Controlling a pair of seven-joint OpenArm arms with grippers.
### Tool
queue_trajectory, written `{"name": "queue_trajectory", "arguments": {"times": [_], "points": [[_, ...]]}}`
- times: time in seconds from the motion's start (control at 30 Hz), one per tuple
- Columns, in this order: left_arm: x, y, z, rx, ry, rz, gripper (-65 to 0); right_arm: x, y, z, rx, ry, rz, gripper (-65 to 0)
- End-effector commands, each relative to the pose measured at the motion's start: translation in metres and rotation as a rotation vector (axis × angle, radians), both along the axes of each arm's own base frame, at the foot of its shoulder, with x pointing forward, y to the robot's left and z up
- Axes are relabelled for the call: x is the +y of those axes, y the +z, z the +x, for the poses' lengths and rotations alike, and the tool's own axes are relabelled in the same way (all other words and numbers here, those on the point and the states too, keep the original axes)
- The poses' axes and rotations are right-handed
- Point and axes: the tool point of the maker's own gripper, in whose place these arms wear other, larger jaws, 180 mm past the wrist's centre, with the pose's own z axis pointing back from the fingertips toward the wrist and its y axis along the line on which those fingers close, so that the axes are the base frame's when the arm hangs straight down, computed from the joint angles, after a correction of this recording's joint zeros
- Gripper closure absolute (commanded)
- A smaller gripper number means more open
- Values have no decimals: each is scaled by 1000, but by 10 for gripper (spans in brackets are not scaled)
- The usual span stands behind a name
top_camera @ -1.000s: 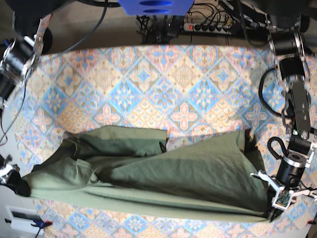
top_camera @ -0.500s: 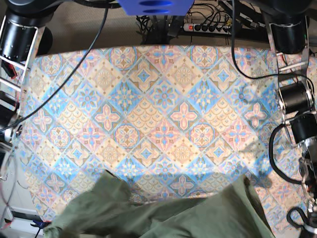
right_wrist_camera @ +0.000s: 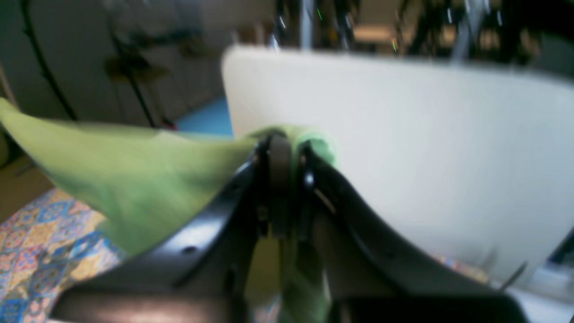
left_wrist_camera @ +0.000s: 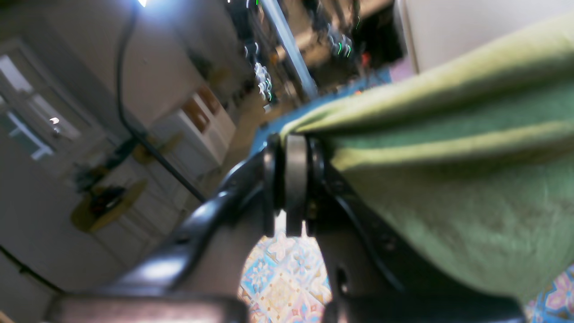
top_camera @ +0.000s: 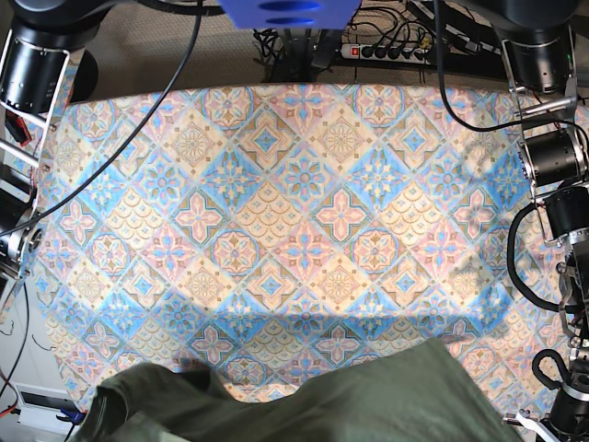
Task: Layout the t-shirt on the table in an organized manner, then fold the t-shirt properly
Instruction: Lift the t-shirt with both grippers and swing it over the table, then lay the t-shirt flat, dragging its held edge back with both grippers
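The olive-green t-shirt hangs in a wrinkled band along the near edge of the table, running off the bottom of the base view. In the left wrist view my left gripper is shut on a folded edge of the t-shirt, held above the table. In the right wrist view my right gripper is shut on a bunched edge of the t-shirt, with the table below. Both grippers' tips are out of the base view.
The left arm's links run down the base view's right edge, the right arm's links down its left. A power strip and cables lie beyond the far edge. A white panel stands behind the right gripper.
The t-shirt has been drawn toward the near edge and lifted, uncovering most of the table. Both arms have moved toward the bottom of the base view, still gripping it.
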Motion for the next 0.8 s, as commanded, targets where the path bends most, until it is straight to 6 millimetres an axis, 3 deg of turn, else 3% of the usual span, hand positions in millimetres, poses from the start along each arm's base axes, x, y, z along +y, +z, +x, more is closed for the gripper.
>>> {"name": "queue_trajectory", "arguments": {"times": [0.0,0.4,0.57,0.77], "points": [[-3,36,-7,-107,-17,-5,0,-4,39,-9,-103,0,34,-10],[-12,29,-4,-95,-33,-14,0,-22,18,0,-50,-95,-60,-9],[0,21,-14,-78,-11,34,0,-40,-19,-16,45,-127,-79,-9],[-17,-12,-54,-39,-49,189,0,-60,-95,-44,212,-168,-149,-8]]}}
